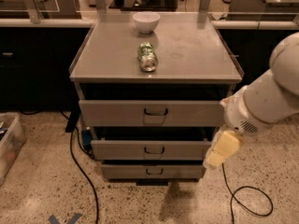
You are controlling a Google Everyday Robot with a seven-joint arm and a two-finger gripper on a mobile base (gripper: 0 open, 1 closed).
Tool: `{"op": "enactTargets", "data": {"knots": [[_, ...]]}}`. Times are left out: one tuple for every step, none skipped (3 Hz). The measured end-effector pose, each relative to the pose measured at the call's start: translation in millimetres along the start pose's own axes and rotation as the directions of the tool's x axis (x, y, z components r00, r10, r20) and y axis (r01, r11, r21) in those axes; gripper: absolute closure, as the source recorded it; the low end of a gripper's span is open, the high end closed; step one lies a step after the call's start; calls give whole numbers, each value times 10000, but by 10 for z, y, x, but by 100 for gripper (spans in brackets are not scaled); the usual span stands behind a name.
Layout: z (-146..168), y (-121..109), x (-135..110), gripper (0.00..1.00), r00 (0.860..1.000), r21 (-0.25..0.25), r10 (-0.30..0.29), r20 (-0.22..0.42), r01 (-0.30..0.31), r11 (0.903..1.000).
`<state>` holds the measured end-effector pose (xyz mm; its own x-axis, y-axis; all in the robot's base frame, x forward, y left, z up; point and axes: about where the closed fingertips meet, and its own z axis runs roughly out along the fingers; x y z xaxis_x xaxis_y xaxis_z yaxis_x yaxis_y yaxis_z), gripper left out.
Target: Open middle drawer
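The middle drawer [152, 149] is the grey front of medium height with a small dark wire handle [154, 150] at its centre. It sits between the taller top drawer [152, 113] and the thin bottom drawer [153, 171]. A dark gap shows above its front. My gripper [213, 160], pale yellow on the end of the white arm [266, 99], hangs at the right end of the middle drawer's front, well to the right of the handle.
A white bowl [146, 22] and a green can [147, 57] lying on its side rest on the cabinet top [196, 50]. Black cables [81, 169] trail on the floor left and right of the cabinet. A clear bin [8, 143] stands at far left.
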<state>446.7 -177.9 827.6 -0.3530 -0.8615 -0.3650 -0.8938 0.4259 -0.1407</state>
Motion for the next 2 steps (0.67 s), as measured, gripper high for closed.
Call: {"op": "enactTargets", "data": {"knots": [[-12,-43,-29,0,9999,251,-46,105,43,9997],[-12,-39,-28,0,9999,237,-49,100,46,9997]]}}
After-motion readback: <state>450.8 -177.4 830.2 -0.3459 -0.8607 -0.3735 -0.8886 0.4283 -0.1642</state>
